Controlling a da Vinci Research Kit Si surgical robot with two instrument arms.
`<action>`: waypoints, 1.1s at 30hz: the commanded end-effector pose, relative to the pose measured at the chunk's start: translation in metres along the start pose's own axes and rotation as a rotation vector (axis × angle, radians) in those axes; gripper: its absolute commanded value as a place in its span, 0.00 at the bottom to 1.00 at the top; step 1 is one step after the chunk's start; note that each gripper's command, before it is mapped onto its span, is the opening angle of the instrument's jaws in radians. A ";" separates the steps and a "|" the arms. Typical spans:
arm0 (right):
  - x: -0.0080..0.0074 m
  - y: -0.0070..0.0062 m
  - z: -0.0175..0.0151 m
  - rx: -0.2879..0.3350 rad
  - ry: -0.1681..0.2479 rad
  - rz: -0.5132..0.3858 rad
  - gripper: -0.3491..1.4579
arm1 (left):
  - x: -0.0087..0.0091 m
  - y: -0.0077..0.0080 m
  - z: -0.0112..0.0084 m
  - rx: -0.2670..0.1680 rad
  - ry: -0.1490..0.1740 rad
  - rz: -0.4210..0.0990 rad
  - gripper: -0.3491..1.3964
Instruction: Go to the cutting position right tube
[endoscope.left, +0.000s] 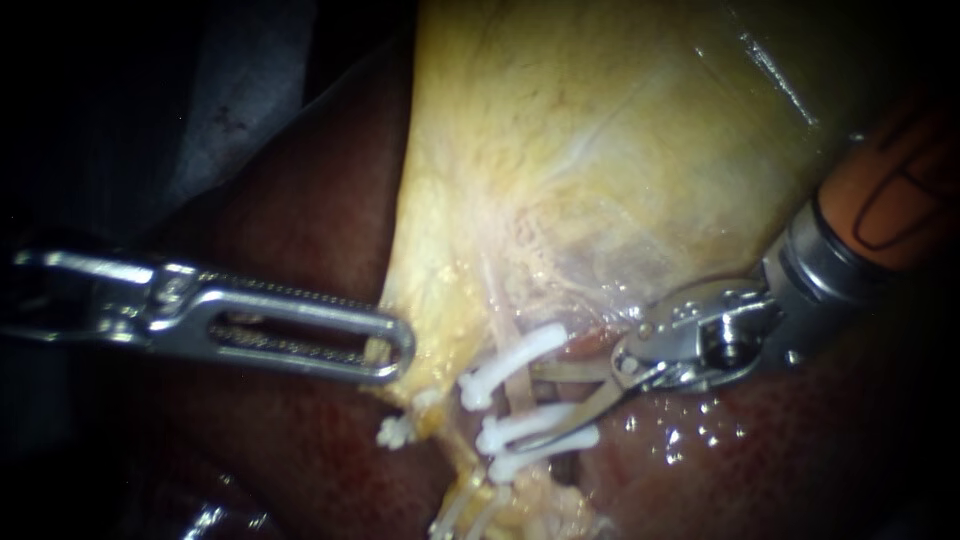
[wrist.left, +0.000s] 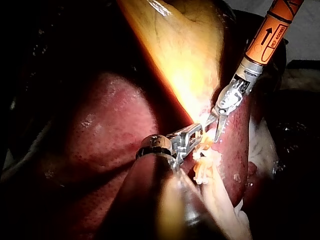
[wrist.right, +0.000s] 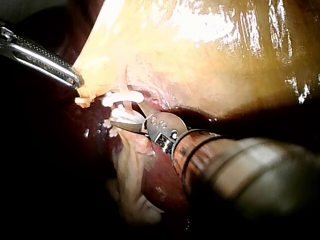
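Risk, clips: the right instrument's (endoscope.left: 548, 402) blades sit just beside the white clips (endoscope.left: 535, 428). A slight drift toward 12 or 6 o'clock could nick a clip or cut outside the clipped gap.
Risk, tension: if the left instrument (endoscope.left: 398, 348) slips off, the right tube (endoscope.left: 514, 395) could slacken and slide out from between the blades.
Right instrument: blades parted a little, straddling the right tube; whether they already touch it is hard to tell.
Left instrument: jaws clenched on the gallbladder's (endoscope.left: 580, 150) lower edge, toward 8 o'clock of centre.
Right tube: toward 6 o'clock of centre, between the clips, beside the liver (endoscope.left: 300, 230).
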 end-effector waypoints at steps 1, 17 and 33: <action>0.0001 0.0001 0.0001 -0.002 0.002 0.000 0.61 | 0.0000 0.0000 0.0001 0.000 0.000 0.000 0.00; 0.0001 0.0006 0.0014 -0.003 0.000 0.047 0.40 | 0.0001 0.0001 0.0002 -0.004 -0.003 0.000 0.00; 0.0002 0.0008 0.0019 0.001 -0.002 0.053 0.32 | 0.0001 0.0001 0.0002 -0.004 -0.003 0.000 0.00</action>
